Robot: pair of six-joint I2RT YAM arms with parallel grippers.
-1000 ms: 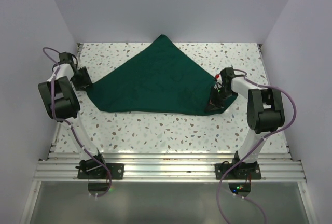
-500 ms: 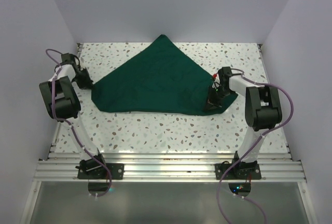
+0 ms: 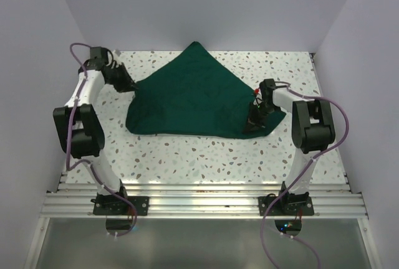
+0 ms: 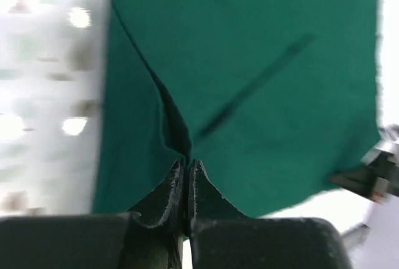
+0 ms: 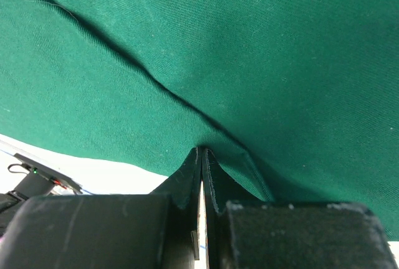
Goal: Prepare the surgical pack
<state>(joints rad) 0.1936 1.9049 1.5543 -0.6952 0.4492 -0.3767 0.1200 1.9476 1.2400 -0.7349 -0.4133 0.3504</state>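
A speckled white terrazzo table [image 3: 187,154] carries the big dark green cloth drape [image 3: 193,94] at frame centre. The left tool [image 3: 129,88] is clamped on its left corner, the right tool [image 3: 252,126] on its right corner.

Left arm [image 3: 86,89]: white tubular links with bulky black joint housings. Right arm [image 3: 301,170]: same build.

Cables: one purple lead per arm. Left cable [image 3: 71,54] and right cable [image 3: 344,126] each loop loose off the links and trail down past the base.

Bases: black plates, left base [image 3: 121,205] and right base [image 3: 283,205], bolted to a ribbed aluminium rail [image 3: 199,202].

Red mark [image 3: 258,90] beside the right wrist, too small to identify.

Left pincer [image 4: 187,164]: matte black, with fingers [image 4: 163,191] tapering from a blocky body to thin tips. View blurred.

Right pincer [image 5: 201,154]: same shape, with black fingers [image 5: 184,182] and a pale seam between them.
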